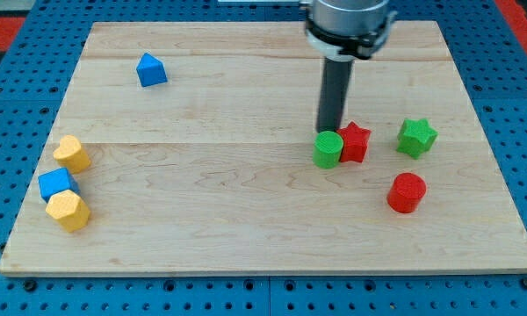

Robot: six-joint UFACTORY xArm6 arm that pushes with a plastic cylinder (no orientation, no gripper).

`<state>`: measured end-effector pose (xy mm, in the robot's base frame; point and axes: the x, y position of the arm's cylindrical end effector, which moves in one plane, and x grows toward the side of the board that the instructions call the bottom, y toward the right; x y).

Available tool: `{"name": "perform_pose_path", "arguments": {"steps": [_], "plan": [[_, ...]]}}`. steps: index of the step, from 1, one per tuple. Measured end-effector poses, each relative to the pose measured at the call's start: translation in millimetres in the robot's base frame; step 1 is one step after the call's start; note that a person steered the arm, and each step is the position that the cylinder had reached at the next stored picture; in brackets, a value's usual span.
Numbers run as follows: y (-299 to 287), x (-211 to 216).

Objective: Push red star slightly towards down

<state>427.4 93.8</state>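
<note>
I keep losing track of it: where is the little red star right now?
The red star sits right of the board's centre, touching the green cylinder on its left, with my tip just above them.

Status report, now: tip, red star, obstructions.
My tip just above green cylinder, at red star's upper left. Star touching cylinder. Red cylinder below-right, apart.

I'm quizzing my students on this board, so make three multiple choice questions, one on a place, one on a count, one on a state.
1. Where is the blue pentagon-like block?
A. the view's upper left
B. the view's lower right
C. dead centre

2. How many green blocks are there?
A. one
B. two
C. four

3. The red star and green cylinder are:
A. far apart
B. stacked
C. side by side, touching

Answers: A, it sits near the board's top left corner; B, the cylinder plus a green star; C, they abut below my tip, which ends just above them.
</note>
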Motion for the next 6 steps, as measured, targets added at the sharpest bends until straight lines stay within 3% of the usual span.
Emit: {"name": "perform_pose_path", "arguments": {"steps": [1,3,5,6], "plan": [[5,27],[30,-10],[39,29],[-1,0]]}}
